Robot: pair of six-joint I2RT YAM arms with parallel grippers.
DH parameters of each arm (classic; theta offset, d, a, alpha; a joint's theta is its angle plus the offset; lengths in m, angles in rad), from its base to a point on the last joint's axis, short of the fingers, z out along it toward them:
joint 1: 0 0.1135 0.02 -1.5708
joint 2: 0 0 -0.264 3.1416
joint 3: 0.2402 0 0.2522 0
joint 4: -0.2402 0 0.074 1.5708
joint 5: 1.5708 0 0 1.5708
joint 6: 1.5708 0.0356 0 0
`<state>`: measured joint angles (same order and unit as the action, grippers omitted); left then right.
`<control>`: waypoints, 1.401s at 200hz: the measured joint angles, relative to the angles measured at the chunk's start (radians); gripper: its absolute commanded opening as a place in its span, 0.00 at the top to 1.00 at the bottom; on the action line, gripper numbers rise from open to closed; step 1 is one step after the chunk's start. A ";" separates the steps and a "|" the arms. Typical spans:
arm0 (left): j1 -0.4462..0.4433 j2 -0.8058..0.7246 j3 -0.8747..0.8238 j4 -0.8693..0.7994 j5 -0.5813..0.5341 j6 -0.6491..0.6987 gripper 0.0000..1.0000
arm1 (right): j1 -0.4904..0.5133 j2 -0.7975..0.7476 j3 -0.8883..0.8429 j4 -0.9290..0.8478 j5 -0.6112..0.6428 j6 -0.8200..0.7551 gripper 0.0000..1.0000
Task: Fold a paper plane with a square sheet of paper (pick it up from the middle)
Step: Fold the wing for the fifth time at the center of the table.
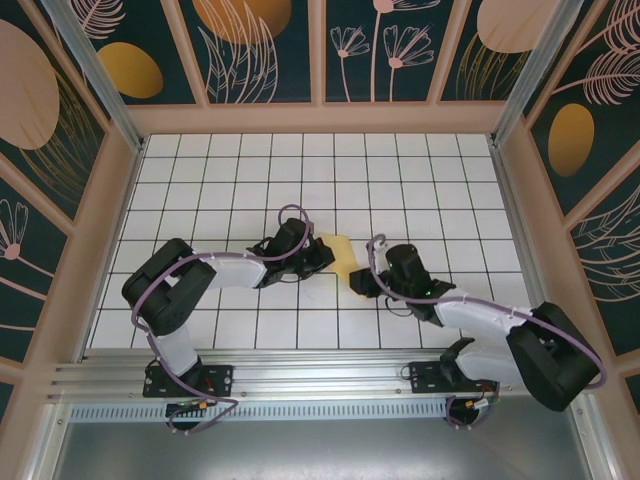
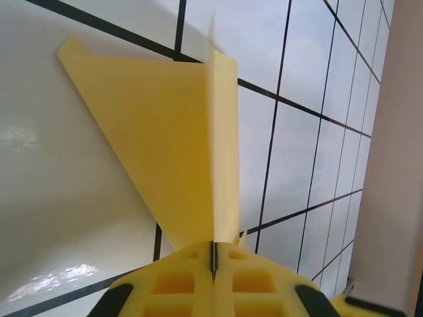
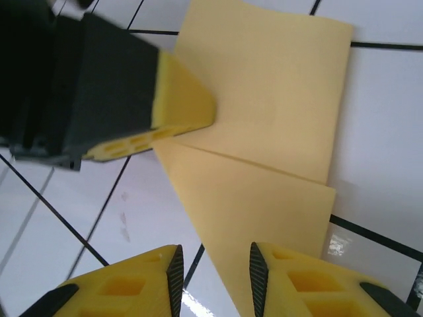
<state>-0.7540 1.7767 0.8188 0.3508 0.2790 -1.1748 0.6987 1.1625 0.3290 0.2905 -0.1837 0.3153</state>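
Pinching the ridge of the paper plane at the middle of the desk, the left hand sits clamped at its 9 o'clock; the right hand, at 5 o'clock, gapes narrowly, empty; wings probably need creasing next

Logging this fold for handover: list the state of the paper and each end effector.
paper: partly folded into overlapping flaps, pinched at a raised crease.
left end effector: shut on the paper.
right end effector: open, gripping nothing.
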 measured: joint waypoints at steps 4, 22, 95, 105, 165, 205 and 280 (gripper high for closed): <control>0.000 0.000 0.002 -0.004 0.000 0.000 1.00 | 0.014 -0.007 -0.011 0.008 0.023 -0.019 0.63; 0.000 0.000 0.013 -0.021 0.000 0.003 1.00 | 0.079 -0.032 -0.056 0.049 0.110 -0.100 0.61; 0.002 0.000 0.037 -0.060 0.001 0.015 1.00 | 0.262 0.059 -0.075 0.153 0.357 -0.320 0.53; 0.002 0.000 0.038 -0.064 0.001 0.018 1.00 | 0.265 0.102 -0.055 0.153 0.378 -0.342 0.55; 0.002 0.000 0.044 -0.081 0.002 0.023 1.00 | 0.272 0.283 0.043 0.197 0.498 -0.416 0.69; 0.010 0.000 0.047 -0.087 0.001 0.023 1.00 | 0.273 0.296 0.046 0.209 0.515 -0.421 0.72; 0.021 0.000 0.049 -0.095 0.002 0.034 0.97 | 0.281 0.315 0.046 0.231 0.528 -0.412 0.99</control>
<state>-0.7326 1.7767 0.8680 0.2558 0.2806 -1.1412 0.9798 1.4780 0.3748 0.5217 0.3439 -0.0963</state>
